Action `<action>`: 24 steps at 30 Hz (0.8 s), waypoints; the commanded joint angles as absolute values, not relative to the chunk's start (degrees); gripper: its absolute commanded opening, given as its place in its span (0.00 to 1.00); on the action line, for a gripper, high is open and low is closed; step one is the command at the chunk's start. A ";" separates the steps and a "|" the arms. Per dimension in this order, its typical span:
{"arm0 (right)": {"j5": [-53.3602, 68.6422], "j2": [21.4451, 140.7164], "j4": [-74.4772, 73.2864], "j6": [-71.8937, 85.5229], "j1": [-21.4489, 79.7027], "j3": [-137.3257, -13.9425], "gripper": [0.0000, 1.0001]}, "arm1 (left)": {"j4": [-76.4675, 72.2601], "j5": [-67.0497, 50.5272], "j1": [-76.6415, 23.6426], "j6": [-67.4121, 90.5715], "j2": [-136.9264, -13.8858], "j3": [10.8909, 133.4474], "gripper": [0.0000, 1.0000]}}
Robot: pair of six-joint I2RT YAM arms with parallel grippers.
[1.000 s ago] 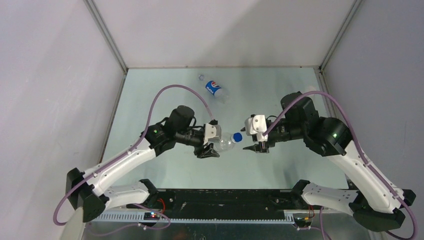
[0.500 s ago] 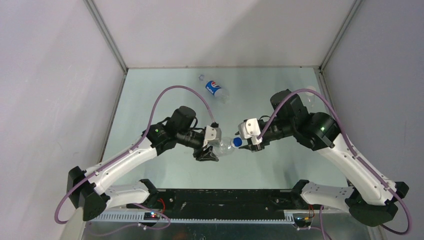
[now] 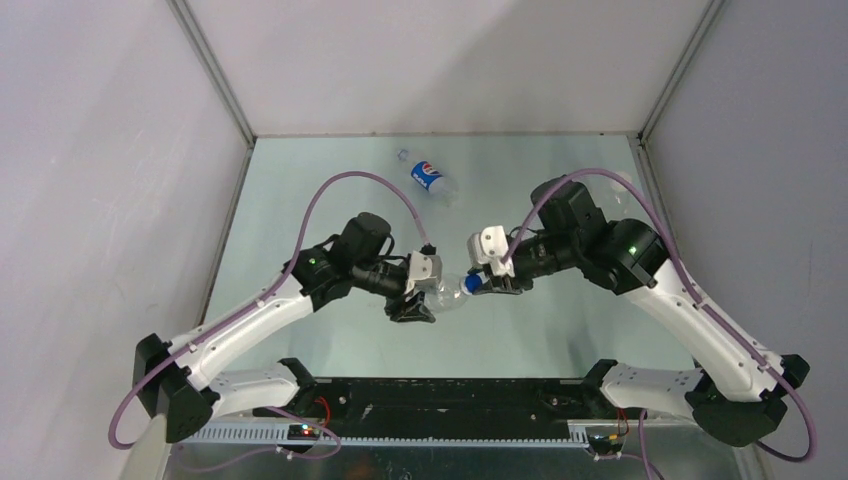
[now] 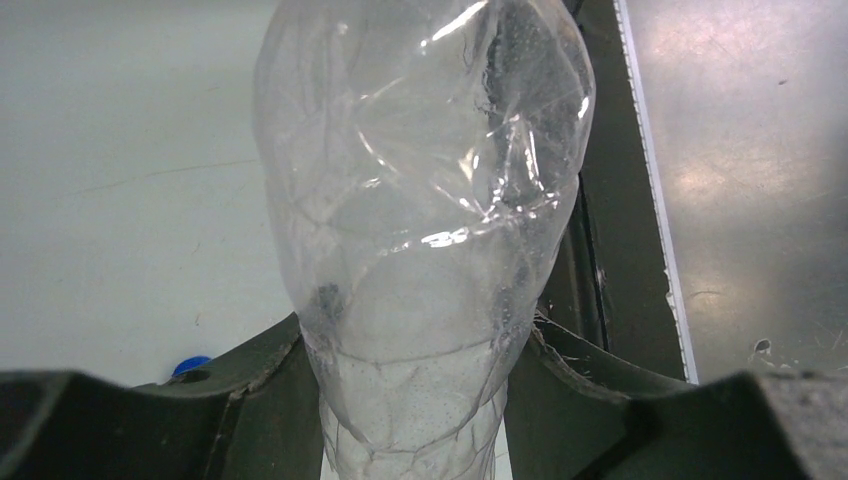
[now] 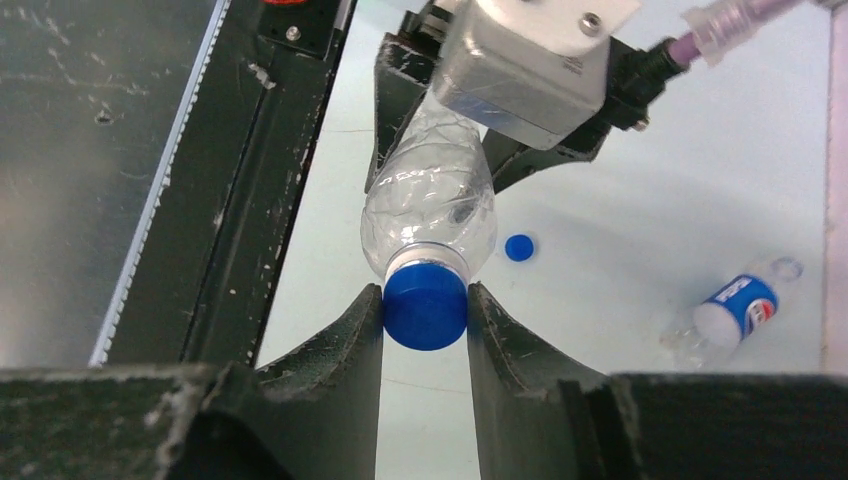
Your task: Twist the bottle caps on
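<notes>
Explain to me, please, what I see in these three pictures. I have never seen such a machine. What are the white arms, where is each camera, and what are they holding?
These are two robot arms fixed at the near edge of a table. One picture looks down from above and behind them. The other two come from small cameras on the wrists, so each shows its own dark fingers at the bottom.

The left gripper is closed on a plain clear bottle and holds it above the table, neck toward the other arm. The right gripper has its fingers against both sides of the blue cap sitting on that bottle's neck, probably to turn it tight.

On the table lie a Pepsi bottle on its side, with no cap, and a loose blue cap.
</notes>
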State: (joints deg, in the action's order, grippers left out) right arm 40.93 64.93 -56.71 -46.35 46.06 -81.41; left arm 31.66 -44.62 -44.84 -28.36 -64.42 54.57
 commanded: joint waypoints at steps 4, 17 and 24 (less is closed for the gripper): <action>31.70 70.25 -52.55 -21.23 46.45 -84.56 0.00 | 18.60 -34.56 -46.35 -25.97 -57.47 53.81 0.01; 15.85 79.39 -55.12 22.95 43.81 -94.77 0.00 | 3.50 -7.46 -52.94 -25.95 -47.87 41.53 0.03; 11.09 74.55 -46.11 22.42 44.34 -92.15 0.48 | -3.23 -3.65 -53.16 -19.69 -47.00 37.01 0.03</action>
State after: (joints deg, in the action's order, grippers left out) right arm 18.48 78.46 -53.91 20.08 44.05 -92.99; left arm 9.32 -6.09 -52.47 -23.79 -49.47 38.46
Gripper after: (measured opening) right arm 0.321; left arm 0.559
